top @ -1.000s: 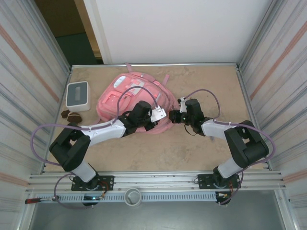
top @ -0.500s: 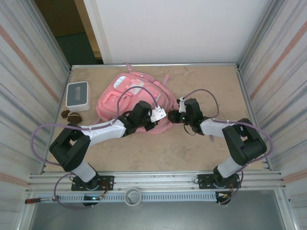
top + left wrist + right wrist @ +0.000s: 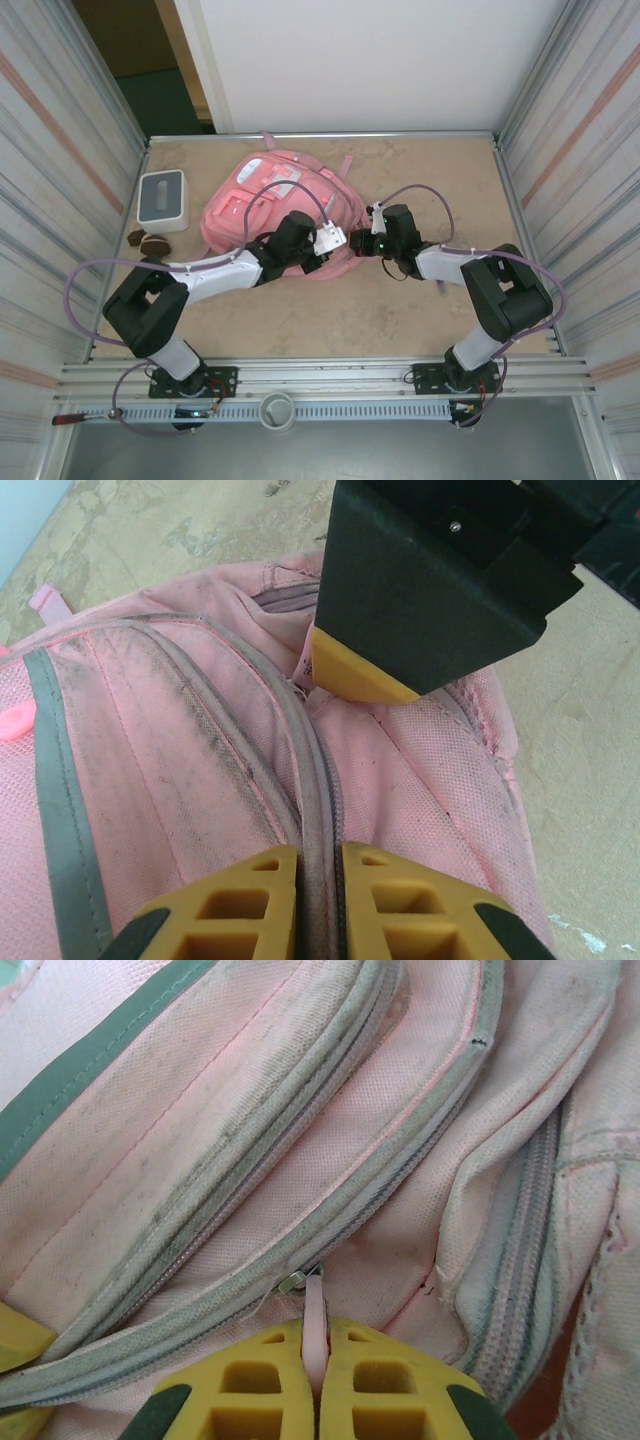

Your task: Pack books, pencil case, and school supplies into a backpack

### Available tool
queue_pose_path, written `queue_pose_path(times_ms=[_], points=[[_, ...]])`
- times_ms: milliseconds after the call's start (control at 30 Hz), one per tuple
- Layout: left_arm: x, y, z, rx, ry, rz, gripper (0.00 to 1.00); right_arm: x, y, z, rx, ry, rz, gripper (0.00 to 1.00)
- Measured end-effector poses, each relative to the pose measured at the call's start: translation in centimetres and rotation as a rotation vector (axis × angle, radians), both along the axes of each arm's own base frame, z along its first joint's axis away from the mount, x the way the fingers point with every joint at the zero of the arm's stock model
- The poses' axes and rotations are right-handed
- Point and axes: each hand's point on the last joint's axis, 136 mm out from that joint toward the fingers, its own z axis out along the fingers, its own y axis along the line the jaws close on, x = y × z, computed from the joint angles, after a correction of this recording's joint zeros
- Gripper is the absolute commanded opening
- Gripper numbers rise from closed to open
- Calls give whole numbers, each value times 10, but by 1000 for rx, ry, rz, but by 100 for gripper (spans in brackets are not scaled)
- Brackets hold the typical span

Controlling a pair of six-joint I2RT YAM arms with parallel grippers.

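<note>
The pink backpack lies on the table, front pockets up. My left gripper is at its near right edge, shut on a fold of fabric along a grey zipper seam; the yellow fingertips pinch it in the left wrist view. Facing it, my right gripper is shut on the pale pink zipper pull just below the metal slider. The right gripper's black body shows in the left wrist view. Books, pencil case and school supplies are out of view.
A white box with a grey top stands left of the backpack, with small dark brown lumps in front of it. Striped curtains close both sides. Bare tabletop lies right of the backpack.
My right gripper has edged left toward the backpack and closed on the zipper pull. The left arm and its grip have not moved.
</note>
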Motion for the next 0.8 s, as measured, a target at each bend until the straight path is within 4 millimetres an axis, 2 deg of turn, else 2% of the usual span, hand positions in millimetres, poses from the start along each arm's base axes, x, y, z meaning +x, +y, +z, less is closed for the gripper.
queue_pose_path(times_ms=[233,433,700,800], points=[[-2,2,2,-9,-10,1,0,0,-5,4,-21,-8,-20,0],[-5,10,4,-31,-13,6,0,3,-19,8,-59,-12,-78,0],[-14,24,19,-128,-13,4,0,5,-27,26,-77,-35,-114,0],[-15,29,22,-157,-5,14,8,2,-26,33,-75,-49,-114,0]])
